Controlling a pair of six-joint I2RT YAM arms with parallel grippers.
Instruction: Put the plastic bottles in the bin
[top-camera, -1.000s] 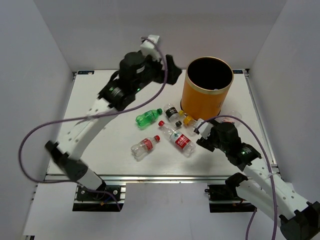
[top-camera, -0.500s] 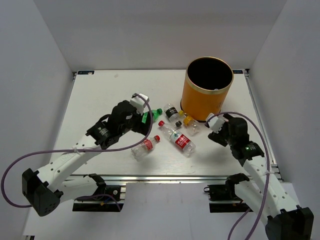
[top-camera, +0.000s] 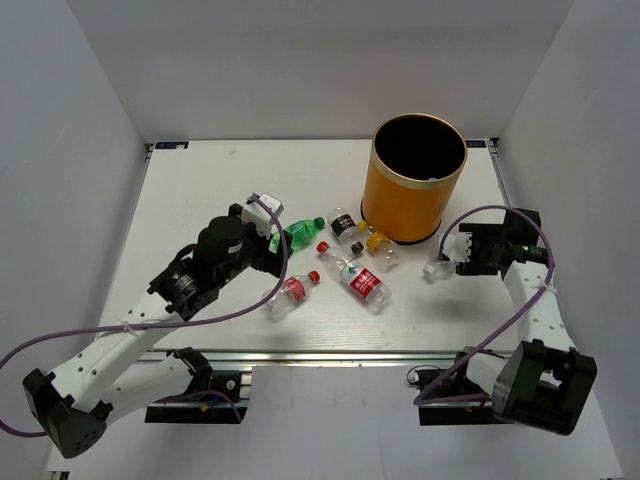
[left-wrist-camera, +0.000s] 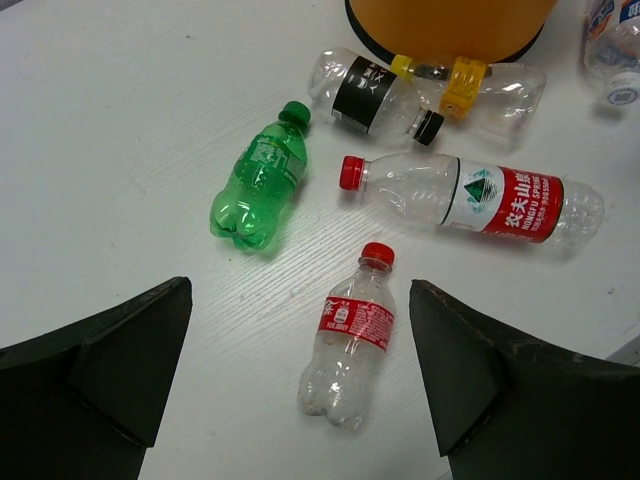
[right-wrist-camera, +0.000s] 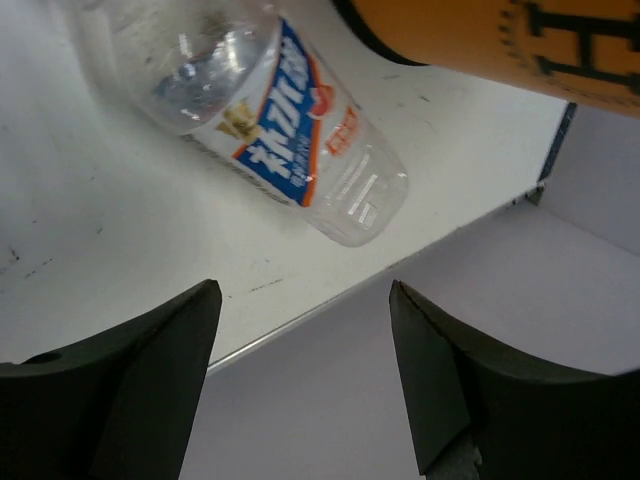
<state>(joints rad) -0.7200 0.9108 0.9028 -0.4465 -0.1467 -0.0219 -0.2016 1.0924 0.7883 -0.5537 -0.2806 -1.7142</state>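
Both hands had shifted since a second ago: the left hand (left-wrist-camera: 300, 295) had come down but was still well above the table (top-camera: 200, 190), and the right hand (right-wrist-camera: 305, 290) had swung out to the right side. The left hand stood wide open and empty, short of the green bottle (left-wrist-camera: 260, 185) and a small red-labelled bottle (left-wrist-camera: 348, 340). The right hand was parted too, gripping nothing, with a blue-labelled bottle (right-wrist-camera: 290, 130) lying just ahead of it by the foot of the orange bin (top-camera: 412, 195).
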